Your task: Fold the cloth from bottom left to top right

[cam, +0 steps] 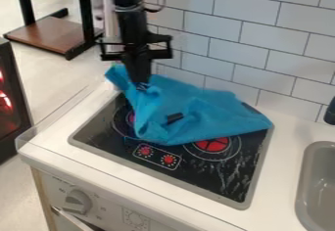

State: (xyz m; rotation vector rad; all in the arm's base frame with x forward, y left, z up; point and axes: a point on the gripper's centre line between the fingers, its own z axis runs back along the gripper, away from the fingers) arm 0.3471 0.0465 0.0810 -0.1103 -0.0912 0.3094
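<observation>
The black gripper (140, 85) points down at the upper left part of the blue cloth (196, 108), its tip against the fabric. The cloth lies rumpled over the back of the black stove top, with a raised, bunched part around the gripper and one corner spread toward the right edge of the stove. Its upper left end rises beside the gripper, near the wall. A small dark patch (175, 118) shows on the middle of the cloth.
The stove top (222, 176) has red burner markings and knob markings in front of the cloth. White tiled wall (262, 44) stands close behind. A grey sink (321, 186) is at the right, and a clear raised edge (59, 110) runs along the counter's left side.
</observation>
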